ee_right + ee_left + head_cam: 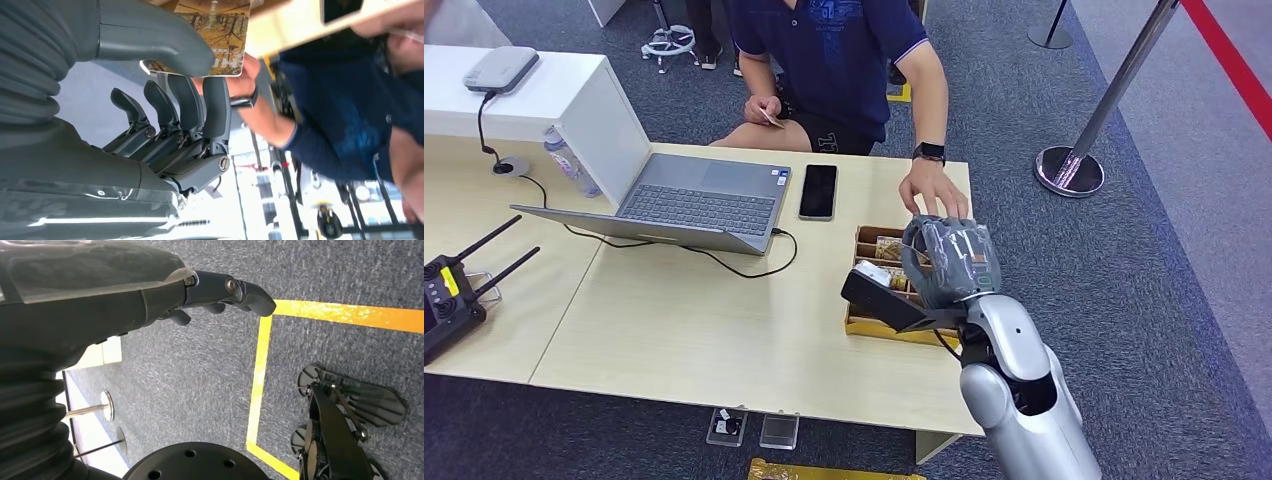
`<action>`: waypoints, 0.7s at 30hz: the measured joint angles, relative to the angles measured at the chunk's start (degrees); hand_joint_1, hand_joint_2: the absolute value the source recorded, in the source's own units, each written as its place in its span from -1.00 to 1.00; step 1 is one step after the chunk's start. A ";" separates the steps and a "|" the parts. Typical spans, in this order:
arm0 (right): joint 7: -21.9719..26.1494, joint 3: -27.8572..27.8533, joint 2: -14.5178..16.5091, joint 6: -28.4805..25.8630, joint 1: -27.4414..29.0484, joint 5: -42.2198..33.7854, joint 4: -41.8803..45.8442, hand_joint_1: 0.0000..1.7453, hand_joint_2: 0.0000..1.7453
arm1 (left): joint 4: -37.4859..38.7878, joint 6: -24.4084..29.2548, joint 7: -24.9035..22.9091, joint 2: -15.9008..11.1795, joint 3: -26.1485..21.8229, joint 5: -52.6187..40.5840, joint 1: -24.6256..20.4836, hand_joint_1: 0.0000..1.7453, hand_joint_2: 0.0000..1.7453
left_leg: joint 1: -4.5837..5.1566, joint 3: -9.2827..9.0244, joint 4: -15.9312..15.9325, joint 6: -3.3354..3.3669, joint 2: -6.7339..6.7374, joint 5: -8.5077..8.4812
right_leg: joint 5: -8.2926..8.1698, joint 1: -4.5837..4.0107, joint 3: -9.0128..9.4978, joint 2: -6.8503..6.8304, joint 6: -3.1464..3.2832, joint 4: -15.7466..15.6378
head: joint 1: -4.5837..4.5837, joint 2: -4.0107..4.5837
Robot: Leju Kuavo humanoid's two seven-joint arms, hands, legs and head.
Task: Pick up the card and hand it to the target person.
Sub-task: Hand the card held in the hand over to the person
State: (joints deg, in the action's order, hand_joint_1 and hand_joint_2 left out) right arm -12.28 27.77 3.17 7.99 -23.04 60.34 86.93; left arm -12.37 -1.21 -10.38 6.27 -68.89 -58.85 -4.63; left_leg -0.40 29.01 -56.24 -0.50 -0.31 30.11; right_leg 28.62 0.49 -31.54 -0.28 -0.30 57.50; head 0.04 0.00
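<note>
My right hand point(951, 262) hovers above a cardboard box of cards point(871, 326) at the table's right end. In the right wrist view its thumb point(150, 40) and fingers point(215, 110) pinch a card point(220, 25) printed with a forest picture. The seated person in a dark blue shirt point(834, 50) reaches a hand point(935, 190) with a black watch toward my hand. That person's hand point(247, 75) sits right behind the card's edge; whether it grips the card I cannot tell. The person's other hand holds a second small card point(771, 117). My left hand point(220, 292) hangs over the floor, holding nothing, fingers apart.
An open laptop point(704, 195) and a black phone point(818, 190) lie on the wooden table point(704, 330) left of the box. A black remote controller point(444, 295) sits at the far left. A stanchion base point(1069, 170) stands on the carpet to the right.
</note>
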 joint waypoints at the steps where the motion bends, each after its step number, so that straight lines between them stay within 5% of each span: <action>1: 0.15 -0.18 -0.21 -0.01 -0.48 0.00 0.53 0.72 1.00 | 0.00 -0.21 0.10 0.01 0.00 -0.05 0.00 -1.00 1.00 | 0.00 0.00 0.00 0.00 0.00 0.00 | 0.00 0.00 0.00 0.00 0.00 0.00 | 0.00 0.00; 10: 2.01 -0.47 0.12 -1.87 -10.87 2.05 -2.99 0.72 1.00 | 0.00 -1.39 0.46 0.01 0.03 -1.33 -0.06 -1.00 1.00 | 0.00 -0.01 0.00 -0.01 0.01 -0.03 | -0.05 0.00 0.01 0.00 0.04 0.02 | 0.01 0.00; 21: 4.32 -0.17 5.60 -5.82 -22.27 4.42 -20.85 0.72 1.00 | 0.00 -2.78 -0.03 0.01 -0.04 0.00 -0.50 -1.00 1.00 | -0.01 0.00 0.00 0.00 0.00 -0.04 | -0.06 -0.01 0.01 -0.01 0.05 0.04 | -0.02 0.00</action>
State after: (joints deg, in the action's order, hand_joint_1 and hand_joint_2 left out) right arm -7.97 27.60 8.77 2.16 -45.31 64.76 66.08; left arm -12.37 -3.98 -10.41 6.27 -68.94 -58.85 -5.13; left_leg -0.41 29.01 -56.24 -0.50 -0.31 30.07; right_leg 28.56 0.48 -31.53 -0.28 -0.25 57.54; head 0.02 0.00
